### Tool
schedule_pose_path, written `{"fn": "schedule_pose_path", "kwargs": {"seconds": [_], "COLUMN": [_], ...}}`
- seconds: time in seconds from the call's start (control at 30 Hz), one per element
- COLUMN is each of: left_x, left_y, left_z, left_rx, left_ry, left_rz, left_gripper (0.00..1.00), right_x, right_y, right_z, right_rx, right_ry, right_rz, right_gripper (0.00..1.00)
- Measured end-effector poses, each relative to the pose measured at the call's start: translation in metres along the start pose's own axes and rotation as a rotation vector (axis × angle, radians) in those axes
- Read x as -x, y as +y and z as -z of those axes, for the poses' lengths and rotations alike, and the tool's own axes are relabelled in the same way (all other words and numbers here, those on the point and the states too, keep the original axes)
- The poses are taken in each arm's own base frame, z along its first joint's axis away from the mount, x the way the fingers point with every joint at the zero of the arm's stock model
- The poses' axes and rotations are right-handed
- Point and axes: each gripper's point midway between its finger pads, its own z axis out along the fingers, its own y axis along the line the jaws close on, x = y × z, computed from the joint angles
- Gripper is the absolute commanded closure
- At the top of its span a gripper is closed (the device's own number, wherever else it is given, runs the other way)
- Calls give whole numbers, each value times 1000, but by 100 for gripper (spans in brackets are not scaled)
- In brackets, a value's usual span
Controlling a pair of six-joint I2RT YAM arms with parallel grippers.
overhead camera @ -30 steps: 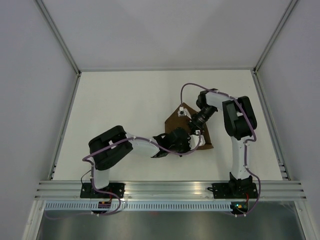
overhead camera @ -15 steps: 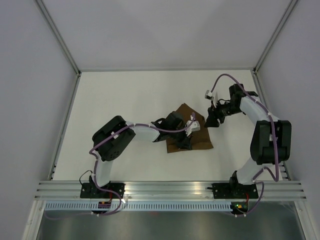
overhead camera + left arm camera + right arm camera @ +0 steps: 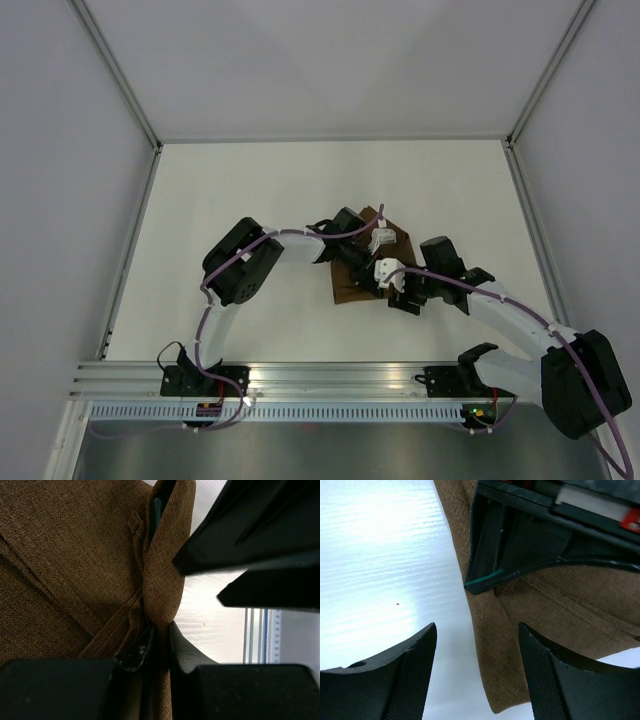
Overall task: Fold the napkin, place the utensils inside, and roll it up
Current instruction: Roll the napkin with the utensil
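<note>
Top external, white table (image 3: 250,200), grey walls (image 3: 330,60), left jaws pinching brown napkin (image 3: 350,289), right jaws spread.

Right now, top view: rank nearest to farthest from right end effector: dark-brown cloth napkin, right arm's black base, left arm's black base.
From the right end effector:
1. dark-brown cloth napkin, directly beside it.
2. right arm's black base, near edge, right.
3. left arm's black base, near edge, left.

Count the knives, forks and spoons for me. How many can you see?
1: one utensil, with only its green tip peeking from the fold of the napkin that the left gripper pinches. Others may be hidden inside the cloth.
</note>
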Motion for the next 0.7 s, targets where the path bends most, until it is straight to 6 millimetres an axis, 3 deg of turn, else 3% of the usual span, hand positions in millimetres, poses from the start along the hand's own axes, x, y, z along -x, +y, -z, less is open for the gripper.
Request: {"fn": "schedule_pose_path", "kwargs": {"seconds": [0.3,0.4,0.53,0.63,0.7], "left_x": [-1,-3,-5,-6,-5], "left_y": [-1,-3,-4,-2,-2], "left_z": [-1,-1,1,4,6], "left_rx": [-47,-55,-61,-59,-52], "left_ry": [26,33,40,42,41], "left_rz": [72,83,96,110,112], "left_gripper": [98,98,95,85,73], "right_x": [-10,-6,-5,-6,-6], "right_y": [2,-3,1,3,4], "right_z": [-36,-44,-49,-51,-51], "right_rx": [-56,-83,-61,-39,-25], "right_ry": [103,102,108,122,131], "right_rz": [147,176,169,151,146], "right_gripper": [30,39,69,77,79]}}
